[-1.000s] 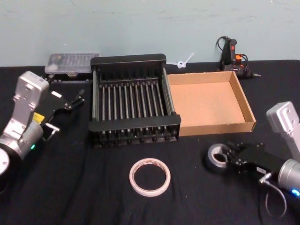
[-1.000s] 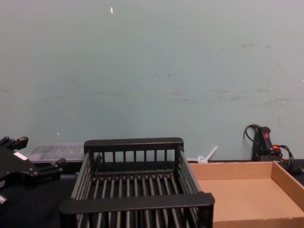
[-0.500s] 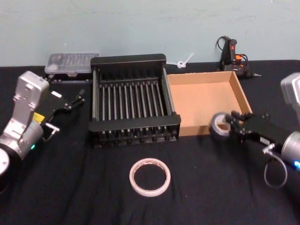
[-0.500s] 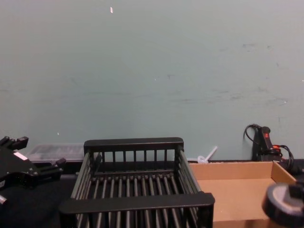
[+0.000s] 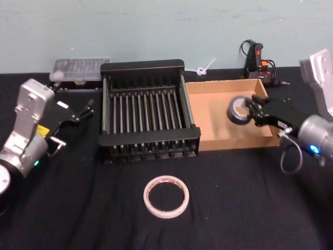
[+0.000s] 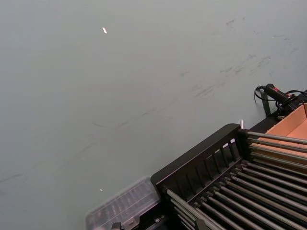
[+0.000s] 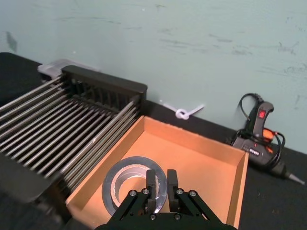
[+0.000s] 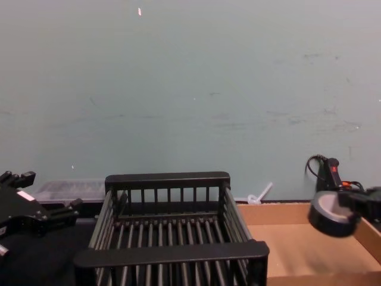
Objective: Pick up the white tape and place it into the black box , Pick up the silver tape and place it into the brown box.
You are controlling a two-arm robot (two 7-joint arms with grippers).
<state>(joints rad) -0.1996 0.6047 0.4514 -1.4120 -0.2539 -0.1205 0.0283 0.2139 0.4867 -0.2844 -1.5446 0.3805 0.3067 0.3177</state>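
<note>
A black box (image 5: 143, 110) sits beside a brown box (image 5: 232, 135) on a black-covered table (image 5: 78, 208); the right gripper (image 5: 255, 111) pinches the silver tape (image 5: 239, 110) by its rim, lifted over the brown box; the white tape (image 5: 166, 196) lies flat on the cloth in front of the black box; the left gripper (image 5: 82, 112) hangs parked left of the black box, fingers parted and empty; a clear plastic case (image 5: 79, 70) and a glue gun (image 5: 257, 60) rest against a pale green wall (image 5: 156, 26).

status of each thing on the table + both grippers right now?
silver tape: held in the air above the brown box, not set down
right gripper: shut on the silver tape
brown box: nothing lying in it
white tape: flat on the table, in front of the black box
black box: nothing in it
left gripper: open, left of the black box, holding nothing
</note>
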